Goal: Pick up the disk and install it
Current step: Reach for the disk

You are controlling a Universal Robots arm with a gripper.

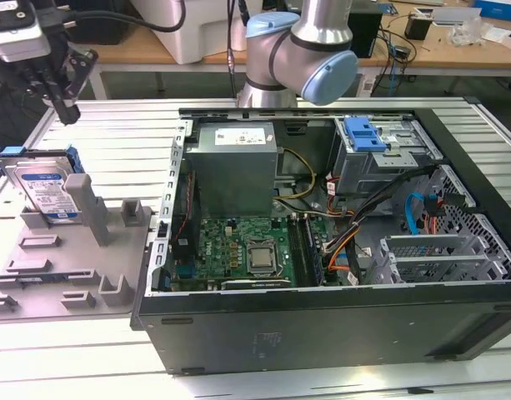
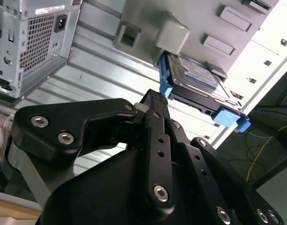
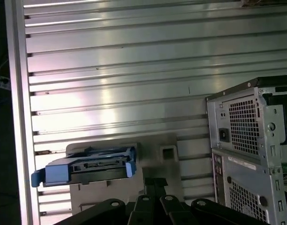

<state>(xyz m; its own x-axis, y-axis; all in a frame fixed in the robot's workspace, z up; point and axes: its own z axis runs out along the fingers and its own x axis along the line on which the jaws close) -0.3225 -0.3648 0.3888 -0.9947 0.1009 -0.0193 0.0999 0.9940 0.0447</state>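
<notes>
Lighting: bright, even, probably overhead. Glare: streaks across ribbed aluminium table [image 3: 134, 70] in first wrist view; bleached white in second wrist view. Shadows: soft.

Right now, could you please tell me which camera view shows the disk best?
The exterior view: the disk leans in the grey holder with its labelled face towards the camera. In the second wrist view the disk shows obliquely, partly behind the holder's post; in the first wrist view it is seen edge-on.
</notes>
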